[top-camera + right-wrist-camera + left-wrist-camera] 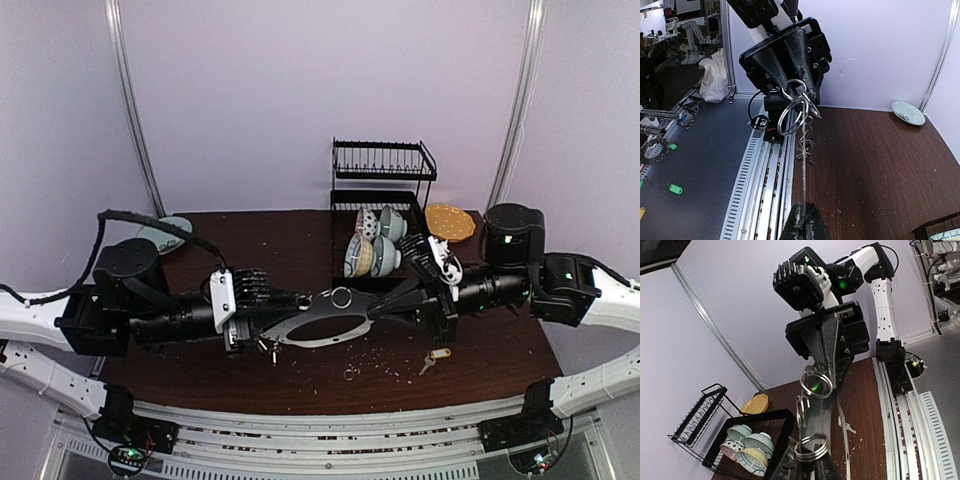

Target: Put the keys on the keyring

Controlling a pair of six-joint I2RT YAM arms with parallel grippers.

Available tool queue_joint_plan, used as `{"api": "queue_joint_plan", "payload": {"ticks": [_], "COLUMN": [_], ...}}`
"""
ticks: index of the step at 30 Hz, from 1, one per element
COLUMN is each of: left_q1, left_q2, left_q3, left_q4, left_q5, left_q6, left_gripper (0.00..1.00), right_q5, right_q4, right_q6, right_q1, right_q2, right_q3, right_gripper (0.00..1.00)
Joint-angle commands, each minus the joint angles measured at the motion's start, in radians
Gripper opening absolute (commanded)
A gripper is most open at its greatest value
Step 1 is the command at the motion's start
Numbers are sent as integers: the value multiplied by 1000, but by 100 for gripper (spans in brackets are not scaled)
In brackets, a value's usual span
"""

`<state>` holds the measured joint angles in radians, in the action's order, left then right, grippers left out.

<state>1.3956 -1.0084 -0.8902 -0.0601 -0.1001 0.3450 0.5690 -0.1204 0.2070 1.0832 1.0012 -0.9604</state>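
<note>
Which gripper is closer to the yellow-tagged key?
Right. The right gripper, holding the keyring, sits just beyond and left of the keys; the left gripper is farther left, across the keyring.

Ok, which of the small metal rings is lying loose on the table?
The tiny ring lying alone, left of the yellow-tagged key. The other small rings hang on the big keyring, which is held in the air.

The keyring [310,344] (thin grey hoop) held aloft, roughly level; yellow-tagged keys [434,359] lie loose nearby.
</note>
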Motion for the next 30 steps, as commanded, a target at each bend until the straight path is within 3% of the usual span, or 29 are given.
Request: {"api": "queue_joint_plan", "payload": {"ticks": [1, 4, 8, 21, 22, 25, 30], "left_q1": [-5, -5, -5, -7, -7, -7, -8], "left_q2": [12, -5, 9, 14, 13, 2, -77], "left_q3": [16, 8, 20, 56, 59, 57, -23], "left_q4": [-76, -71, -87, -86, -96, -111, -100], "left_q5": [29, 65, 79, 0, 2, 3, 8], "left_q6": [-2, 4, 11, 26, 27, 31, 29], "left_gripper": [14, 19, 37, 34, 36, 55, 58], "right_q5": [16, 21, 8, 11, 11, 23, -21], "right_q4": [56, 55, 45, 65, 66, 68, 56], "right_q6": [-4, 0, 6, 3, 3, 0, -3], "right_q1": [3, 3, 2, 2, 2, 3, 2], "right_q2": [-21, -20, -26, -35, -35, -27, 3], "right_q3": [1, -3, -1, 11, 11, 8, -8], "right_gripper": [0, 0, 0, 0, 0, 0, 0]}}
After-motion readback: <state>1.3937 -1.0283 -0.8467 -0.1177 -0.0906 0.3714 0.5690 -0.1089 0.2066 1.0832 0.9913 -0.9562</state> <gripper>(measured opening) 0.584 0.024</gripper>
